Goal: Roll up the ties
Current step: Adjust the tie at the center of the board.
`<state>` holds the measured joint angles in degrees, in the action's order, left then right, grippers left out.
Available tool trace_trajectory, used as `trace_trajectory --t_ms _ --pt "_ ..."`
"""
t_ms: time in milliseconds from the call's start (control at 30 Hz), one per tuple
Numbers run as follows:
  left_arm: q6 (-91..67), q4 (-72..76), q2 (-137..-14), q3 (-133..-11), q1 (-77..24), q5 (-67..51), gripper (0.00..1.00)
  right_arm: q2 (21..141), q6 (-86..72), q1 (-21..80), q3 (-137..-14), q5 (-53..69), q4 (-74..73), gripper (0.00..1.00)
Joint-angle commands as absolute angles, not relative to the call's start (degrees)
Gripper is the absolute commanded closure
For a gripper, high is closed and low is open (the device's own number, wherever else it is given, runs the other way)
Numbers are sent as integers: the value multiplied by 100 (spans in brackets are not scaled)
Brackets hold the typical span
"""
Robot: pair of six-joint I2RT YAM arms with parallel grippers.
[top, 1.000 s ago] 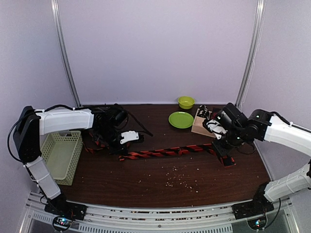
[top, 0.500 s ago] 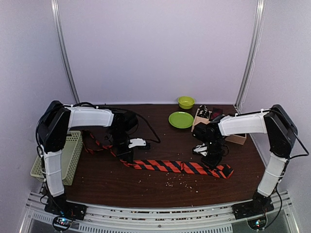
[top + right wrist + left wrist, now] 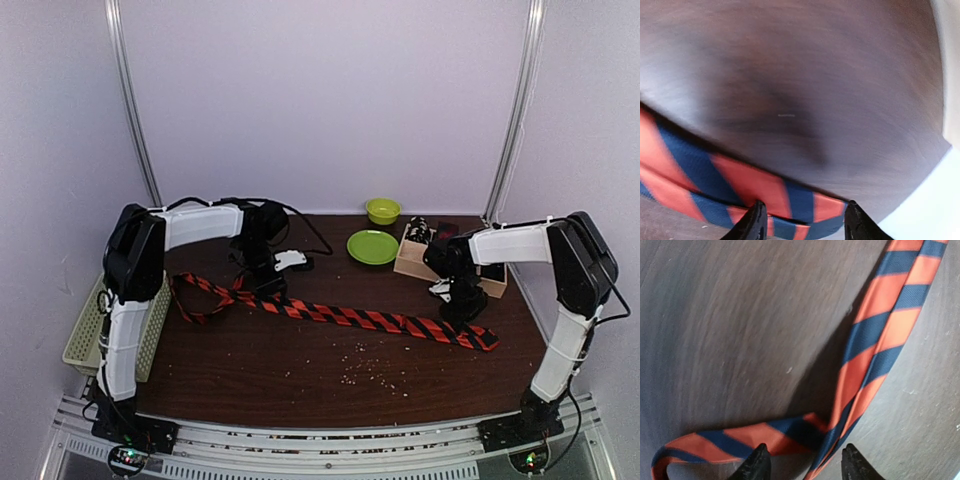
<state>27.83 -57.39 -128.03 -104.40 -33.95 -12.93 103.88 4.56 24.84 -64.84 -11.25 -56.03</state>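
**Striped tie folds back between parted fingers**

An orange tie (image 3: pixel 875 350) with dark diagonal stripes lies on the brown wooden desk (image 3: pixel 730 330). It runs from the far right in toward the left gripper (image 3: pixel 804 466) and folds over itself there. It then trails to the near left, where it curls. The two black fingers (image 3: pixel 758 465) stand apart with the fold between them; whether they touch it cannot be told.
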Motion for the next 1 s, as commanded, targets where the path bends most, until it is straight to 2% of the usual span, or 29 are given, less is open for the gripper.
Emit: trace_trajectory --t_ms 0,67,100,133,200,233,433,500,633,700,833,900,967 --pt "2079 -4712 -11641 -9594 -3091 -774 43 10072 251 2412 -6613 -1651 -5696 45" --pt "1809 -3819 -10802 -8873 -2963 -669 40 9762 211 2428 -6679 -1602 -5702 41" --pt "1697 -3462 -10402 -8517 -2939 -596 34 9561 198 2439 -6711 -1552 -5697 40" --pt "1598 -3153 -9986 -8210 -2930 -526 22 9362 190 2449 -6745 -1495 -5669 39" --pt "1427 -2634 -9298 -7582 -2934 -471 3 8884 145 2484 -6834 -1344 -5564 32" --pt "1258 -2413 -8927 -7396 -2929 -332 2 8667 132 2513 -6892 -1205 -5503 30" --pt "-679 -637 -7692 -5938 -2889 28 2 7161 -67 2625 -6755 184 -4150 11" --pt "-630 -488 -7463 -5759 -2868 -386 2 6743 -255 2636 -6488 204 -3474 0" --pt "11 -1123 -7128 -5811 -2756 -681 2 6005 -760 2629 -5837 -14 -2060 1" --pt "548 -1927 -7241 -6060 -2754 -709 2 5778 -1268 2615 -5460 -188 -1507 1" --pt "1291 -3672 -8099 -6645 -2759 -200 2 5777 -1137 2597 -5278 687 -1123 1" --pt "1493 -4254 -8526 -6818 -2751 -35 10 5977 -1177 2602 -5428 939 -1328 0" --pt "1654 -4624 -8860 -6904 -2751 -37 14 6155 -1294 2602 -5503 1134 -1474 0"
